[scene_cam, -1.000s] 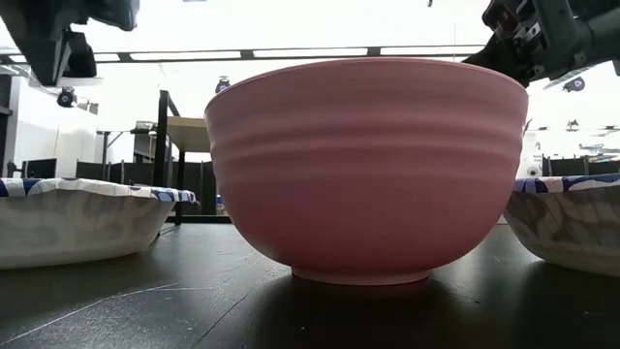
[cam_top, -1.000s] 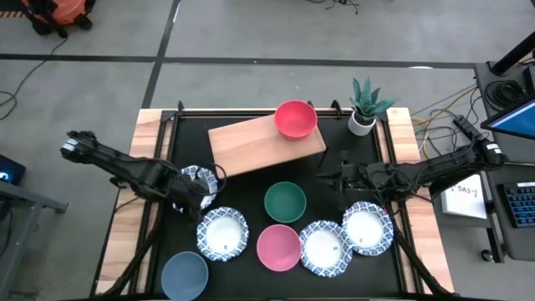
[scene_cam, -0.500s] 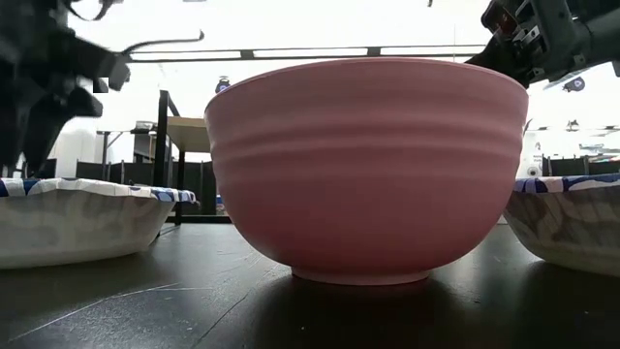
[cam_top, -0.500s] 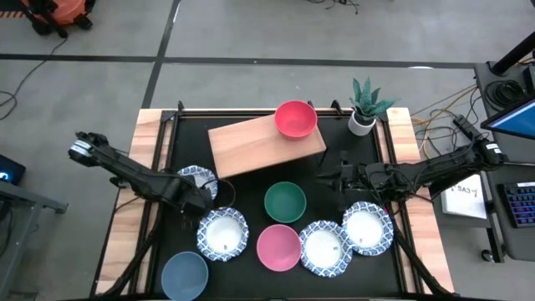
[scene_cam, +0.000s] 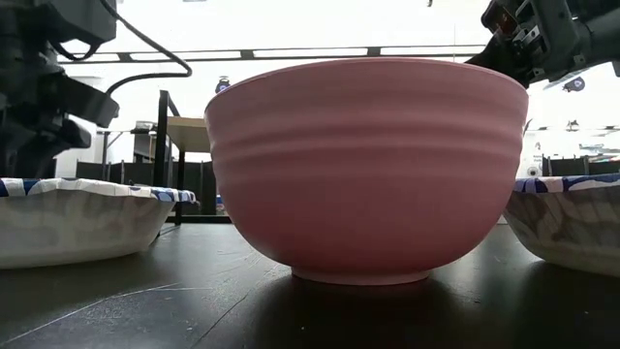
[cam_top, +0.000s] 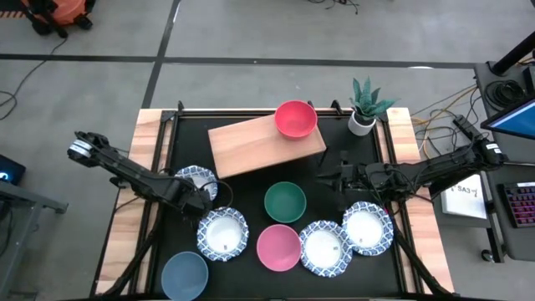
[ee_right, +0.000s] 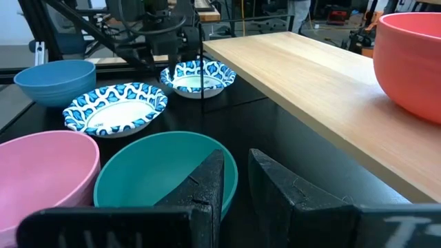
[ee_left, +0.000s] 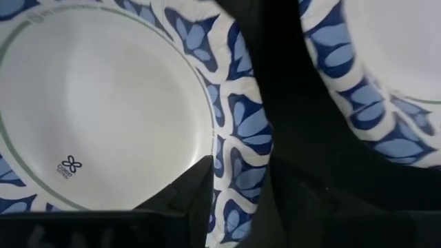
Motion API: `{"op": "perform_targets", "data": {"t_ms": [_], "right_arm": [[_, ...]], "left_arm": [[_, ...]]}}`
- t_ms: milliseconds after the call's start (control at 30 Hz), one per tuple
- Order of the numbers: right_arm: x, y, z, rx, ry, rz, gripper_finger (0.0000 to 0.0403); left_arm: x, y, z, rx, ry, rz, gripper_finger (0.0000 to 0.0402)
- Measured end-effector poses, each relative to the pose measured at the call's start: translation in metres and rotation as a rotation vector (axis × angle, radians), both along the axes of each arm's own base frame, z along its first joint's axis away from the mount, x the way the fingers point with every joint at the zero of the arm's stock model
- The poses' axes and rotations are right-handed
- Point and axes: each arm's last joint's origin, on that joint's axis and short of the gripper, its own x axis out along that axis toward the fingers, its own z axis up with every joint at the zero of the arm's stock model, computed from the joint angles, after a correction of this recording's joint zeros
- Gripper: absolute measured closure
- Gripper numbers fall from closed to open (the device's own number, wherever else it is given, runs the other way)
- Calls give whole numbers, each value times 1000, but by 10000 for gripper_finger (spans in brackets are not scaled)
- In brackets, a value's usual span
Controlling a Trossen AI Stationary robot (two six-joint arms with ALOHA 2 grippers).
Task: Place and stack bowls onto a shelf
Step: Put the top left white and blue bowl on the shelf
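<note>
Two patterned bowls flank the left gripper [cam_top: 203,198], one [ee_left: 103,110] beside one finger, the other [ee_left: 393,62] beside the opposite finger, its fingers parted and holding nothing, while the right gripper [ee_right: 234,180], fingers narrowly apart and empty, points between green bowl [ee_right: 162,169] and shelf [ee_right: 324,83].
</note>
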Motion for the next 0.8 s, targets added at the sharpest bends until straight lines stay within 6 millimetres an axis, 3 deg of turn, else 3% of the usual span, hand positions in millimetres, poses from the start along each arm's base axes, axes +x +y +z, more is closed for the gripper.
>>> {"op": "perform_targets", "data": {"t_ms": [200, 400, 533, 667, 800], "right_arm": [[0, 0, 0, 0, 0, 0, 344], [0, 0, 0, 0, 0, 0, 344], [0, 0, 0, 0, 0, 0, 344], [0, 0, 0, 0, 0, 0, 344], [0, 0, 0, 0, 0, 0, 344]], "left_arm": [[0, 0, -1, -1, -1, 0, 304], [2, -1, 4, -4, -1, 1, 387], [3, -2, 13, -2, 5, 7, 393], [6, -6, 32, 1, 15, -5, 399], [9, -14, 66, -25, 7, -32, 400]]}}
